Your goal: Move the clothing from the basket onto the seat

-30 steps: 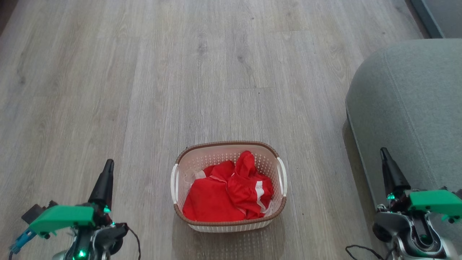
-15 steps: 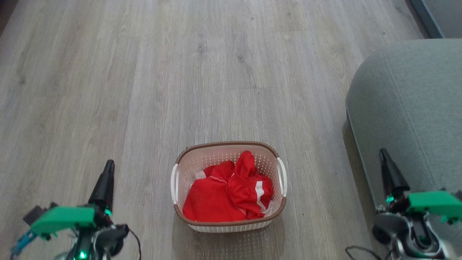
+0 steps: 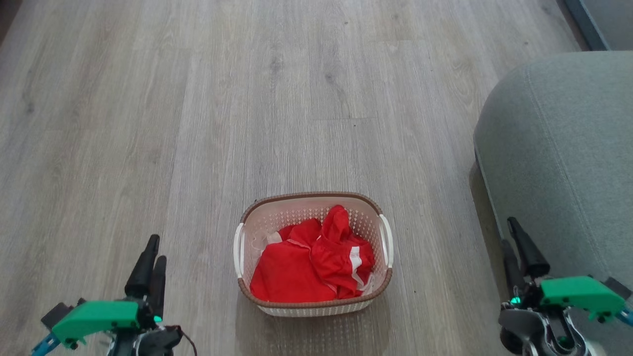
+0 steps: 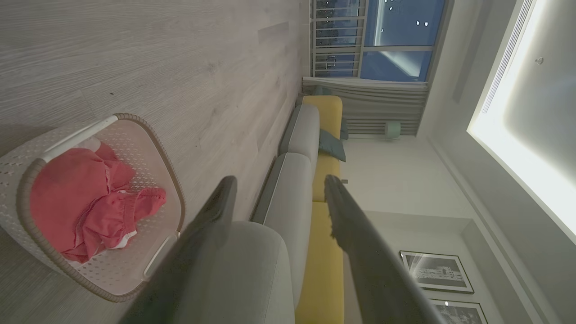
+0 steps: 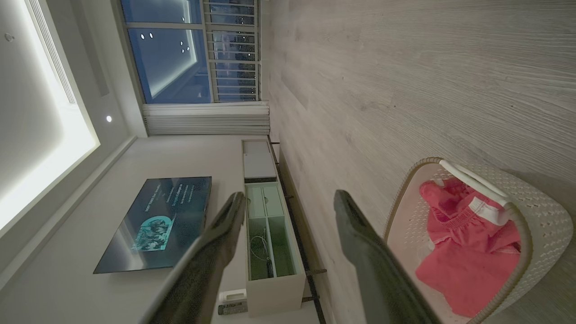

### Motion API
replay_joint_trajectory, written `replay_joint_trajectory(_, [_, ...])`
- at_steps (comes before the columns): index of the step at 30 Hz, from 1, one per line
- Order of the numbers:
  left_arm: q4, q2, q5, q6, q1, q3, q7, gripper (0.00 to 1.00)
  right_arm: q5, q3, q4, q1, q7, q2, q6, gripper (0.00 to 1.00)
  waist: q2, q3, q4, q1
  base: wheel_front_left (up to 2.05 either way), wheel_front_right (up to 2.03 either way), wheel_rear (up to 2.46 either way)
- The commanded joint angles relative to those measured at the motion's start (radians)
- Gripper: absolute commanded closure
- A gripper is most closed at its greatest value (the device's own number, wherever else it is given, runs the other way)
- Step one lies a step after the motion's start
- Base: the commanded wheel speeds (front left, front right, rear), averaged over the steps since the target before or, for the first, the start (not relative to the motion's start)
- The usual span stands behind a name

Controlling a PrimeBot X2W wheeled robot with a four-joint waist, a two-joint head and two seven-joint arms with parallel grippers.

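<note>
Head view: grey wood-plank floor (image 3: 296, 99). basket (image 3: 316, 197) on floor at centre, between arms. clothing (image 3: 306, 272) heaped inside, none out yet. seat (image 3: 564, 148) at right, well apart from basket. left gripper (image 3: 156, 249) and right gripper (image 3: 508, 232) low on either side, empty.
Left wrist view: fingers spread apart, nothing between them.
Right wrist view: same, fingers parted, empty.
Handling guess: fabric light, soft, floppy, will drape and trail. Pinch raised bunched fold near heap centre, lift well above rim.
</note>
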Motion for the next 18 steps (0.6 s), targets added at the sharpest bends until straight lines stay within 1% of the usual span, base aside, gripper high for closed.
replay_joint_trajectory(1, [-0.027, 0.018, 0.018, -0.001, -0.064, -0.001, -0.014, 0.0, -0.017, 0.016, -0.023, -0.077, -0.015, -0.018, 0.0, 0.0, -0.0001, 0.001, 0.0, -0.0001, 0.0, 0.0, 0.0])
replay_joint_trajectory(9, [-0.015, 0.034, 0.068, -0.002, -0.089, -0.013, -0.038, 0.0, -0.072, 0.048, -0.002, -0.116, -0.039, -0.031, 0.0, 0.0, -0.0001, 0.005, -0.001, -0.0001, 0.0, 0.0, 0.0])
replay_joint_trajectory(18, [-0.014, 0.038, 0.198, -0.003, -0.116, 0.001, -0.065, 0.0, -0.197, 0.064, 0.021, -0.159, -0.066, -0.036, 0.0, 0.0, -0.0001, 0.013, -0.002, -0.0001, 0.0, 0.0, 0.0])
